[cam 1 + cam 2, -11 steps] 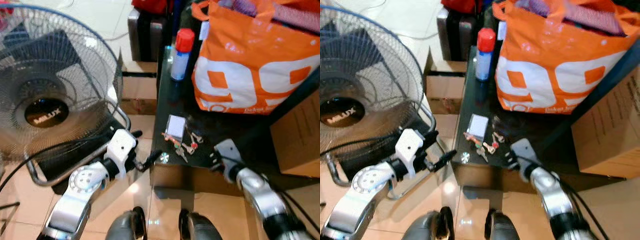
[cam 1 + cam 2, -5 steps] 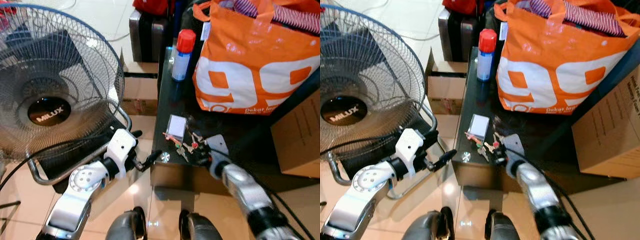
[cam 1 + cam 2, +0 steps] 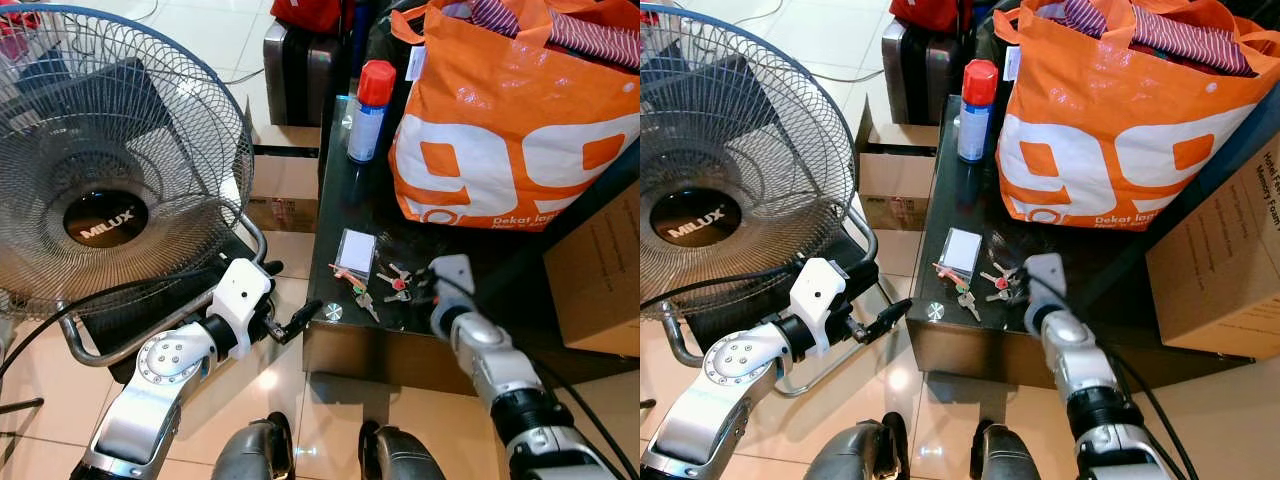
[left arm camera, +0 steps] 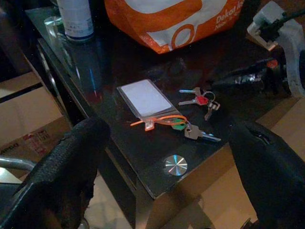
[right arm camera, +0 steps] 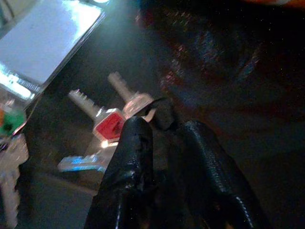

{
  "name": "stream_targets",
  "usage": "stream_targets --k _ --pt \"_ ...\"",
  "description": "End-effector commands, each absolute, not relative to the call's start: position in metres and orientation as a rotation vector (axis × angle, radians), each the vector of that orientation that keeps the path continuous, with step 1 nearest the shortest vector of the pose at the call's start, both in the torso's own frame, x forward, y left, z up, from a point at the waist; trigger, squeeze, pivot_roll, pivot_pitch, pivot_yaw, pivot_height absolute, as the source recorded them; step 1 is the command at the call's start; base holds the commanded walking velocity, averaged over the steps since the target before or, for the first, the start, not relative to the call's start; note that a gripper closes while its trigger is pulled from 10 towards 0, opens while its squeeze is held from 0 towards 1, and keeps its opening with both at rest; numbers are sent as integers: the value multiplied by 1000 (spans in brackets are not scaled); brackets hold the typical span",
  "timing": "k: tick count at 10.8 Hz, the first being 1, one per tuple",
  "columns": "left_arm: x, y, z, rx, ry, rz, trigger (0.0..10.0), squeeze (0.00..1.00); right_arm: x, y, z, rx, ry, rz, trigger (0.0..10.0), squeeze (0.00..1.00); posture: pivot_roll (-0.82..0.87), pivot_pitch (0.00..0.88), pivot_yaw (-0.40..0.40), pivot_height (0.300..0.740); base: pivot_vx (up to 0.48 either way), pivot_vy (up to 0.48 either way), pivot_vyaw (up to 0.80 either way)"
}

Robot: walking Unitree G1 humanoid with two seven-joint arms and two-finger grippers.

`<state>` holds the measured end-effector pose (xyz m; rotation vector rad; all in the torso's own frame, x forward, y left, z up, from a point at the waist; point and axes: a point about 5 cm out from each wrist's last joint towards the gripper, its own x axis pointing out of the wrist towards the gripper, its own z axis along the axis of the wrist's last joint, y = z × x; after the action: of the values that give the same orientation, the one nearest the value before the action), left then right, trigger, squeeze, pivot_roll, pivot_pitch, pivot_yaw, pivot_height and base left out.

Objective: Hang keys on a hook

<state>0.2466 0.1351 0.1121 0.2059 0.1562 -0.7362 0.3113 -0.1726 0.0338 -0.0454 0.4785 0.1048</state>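
keys [image 3: 392, 285] were seen lying on the near part of the dark table [image 3: 450, 320], just right of a white card [image 3: 355, 249] | right gripper [image 5: 159, 125] was held at the key ring, fingers nearly closed, grip unclear | left gripper [image 3: 300, 322] was held spread wide, empty, near the table's left edge | orange bag [image 3: 510, 120] and spray can [image 3: 369, 110] were seen farther back

Two head cameras look steeply down from above at a dark table [image 3: 350, 215], both arms reaching into the frame. Both show nearly the same scene, slightly offset sideways. The left wrist camera looks from beside the table's corner across its top, between the left gripper [image 4: 171, 157] fingers, at middling range. The right wrist camera sits very close, looking along the right gripper [image 5: 162, 129] at keys [image 5: 112, 121] just ahead, which all views share.
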Motion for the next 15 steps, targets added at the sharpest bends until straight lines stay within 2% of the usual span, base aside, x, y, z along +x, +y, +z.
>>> stream_targets --k 1,3,6,7,9,10,11,13,15 --pt "246 137 111 208 168 -728 10000 0 313 -181 35 -19 461 43 10000 0 -72 231 -8 740 0 0 0" --pt "245 137 111 206 167 -726 10000 0 314 -185 40 -23 437 53 10000 0 -75 231 -10 740 0 0 0" --pt "243 136 111 199 163 -724 10000 0 293 -194 40 -70 440 206 10000 0 -81 228 -16 740 0 0 0" --pt "244 135 112 197 161 -727 10000 0 284 -194 39 -46 450 267 10000 1000 -82 228 -16 740 0 0 0" --pt "244 132 112 190 158 -739 10000 0 270 -188 36 -81 486 351 10000 1000 -92 229 -8 740 0 0 0" --pt "245 130 112 186 156 -747 10000 0 269 -183 35 -81 492 356 10000 110 -94 232 -6 740 0 0 0" --pt "245 129 112 179 151 -755 10000 0 270 -175 33 -77 494 351 10000 0 -92 233 -4 740 0 0 0" --pt "240 128 108 130 205 -801 10000 0 272 -165 26 -69 515 296 10000 0 -88 236 -7 740 0 0 0" --pt "233 130 99 160 291 -832 10000 0 277 -160 27 -61 513 276 10000 0 -87 238 -7 740 0 0 0"
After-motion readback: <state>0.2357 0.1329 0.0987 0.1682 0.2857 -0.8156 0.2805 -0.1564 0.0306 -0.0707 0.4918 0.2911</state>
